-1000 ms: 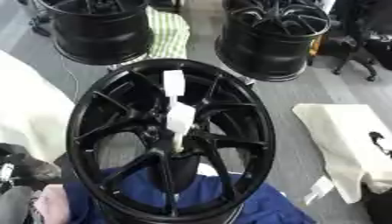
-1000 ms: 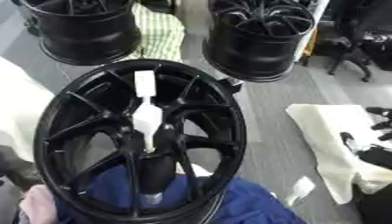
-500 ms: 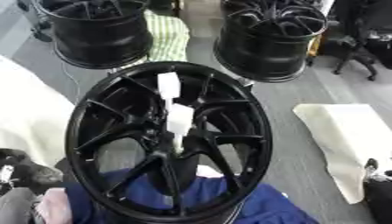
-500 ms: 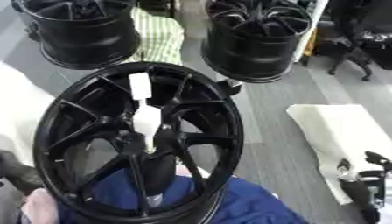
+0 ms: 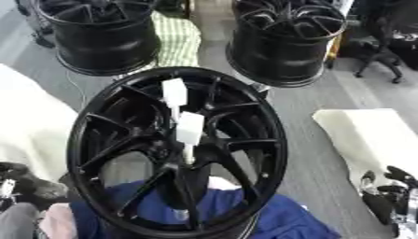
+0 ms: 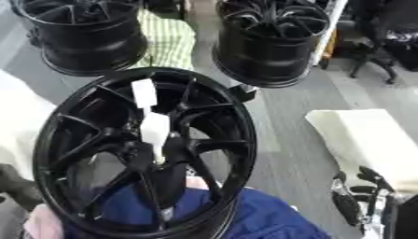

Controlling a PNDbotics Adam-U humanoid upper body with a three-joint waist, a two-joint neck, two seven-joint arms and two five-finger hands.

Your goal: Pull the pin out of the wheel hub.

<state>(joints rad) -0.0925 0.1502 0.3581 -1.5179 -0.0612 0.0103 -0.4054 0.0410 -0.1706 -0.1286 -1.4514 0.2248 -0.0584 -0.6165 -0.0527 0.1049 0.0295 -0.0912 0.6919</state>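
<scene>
A black multi-spoke wheel hub [image 5: 98, 140] stands tilted in the middle, over blue cloth. A white pin [image 5: 189, 130] with a second white tag [image 5: 174, 91] above it rises from the hub's centre bore [image 5: 186, 158]. No hand touches the pin or the hub. My left hand [image 5: 24, 181] is a dark shape at the lower left, just outside the rim. At the lower right my right hand [image 6: 361, 198] hangs open with fingers up, well away from the hub, beside a cream cloth.
Two more black wheels [image 5: 98, 37] [image 5: 286, 42] stand at the back, with a green checked cloth [image 5: 178, 42] between them. A cream cloth [image 5: 367, 140] lies on the grey floor at the right, a white sheet [image 5: 29, 126] at the left. An office chair base [image 5: 379, 60] stands far right.
My right hand has dropped from mid-right down and to the left, a little nearer the hub. The view has shifted slightly. The pin still stands in the hub.
</scene>
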